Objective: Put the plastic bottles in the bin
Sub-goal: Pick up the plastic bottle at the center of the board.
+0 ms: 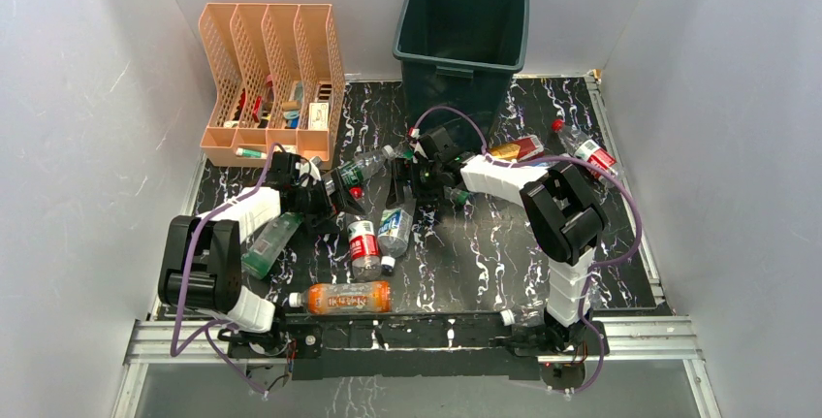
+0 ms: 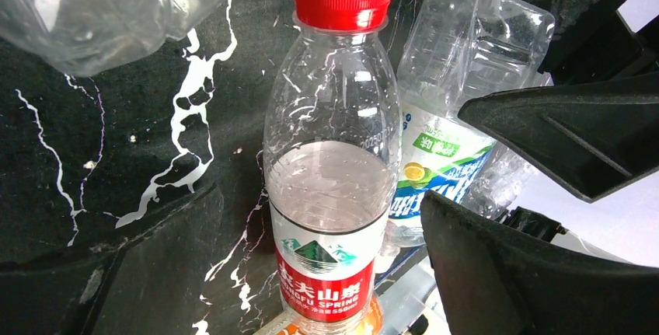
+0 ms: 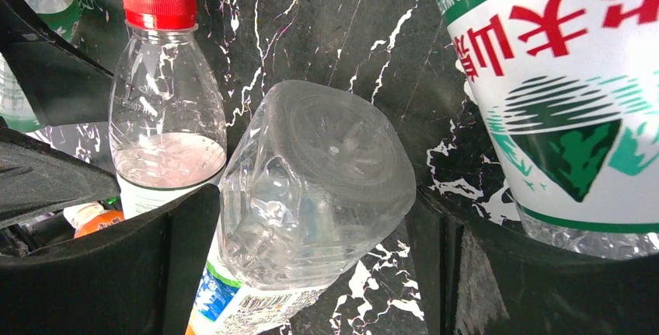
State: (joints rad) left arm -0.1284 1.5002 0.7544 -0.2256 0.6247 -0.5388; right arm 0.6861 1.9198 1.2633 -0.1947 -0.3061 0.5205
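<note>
From left wrist alone, "NONGFU SPRING" on red-capped bottle (image 2: 330, 156); overhead only, green bin (image 1: 451, 98); left pincer (image 1: 322, 199), right pincer (image 1: 419, 181) wide.

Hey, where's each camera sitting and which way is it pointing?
Top: above and behind the bases, looking down on the table and bin; left arm and right arm show.
Left wrist: on the left arm, facing a red-capped bottle; left fingers show.
Right wrist: on the right arm, facing a clear bottle base-on; right fingers show.
Shared: both wrist views show both those bottles.
</note>
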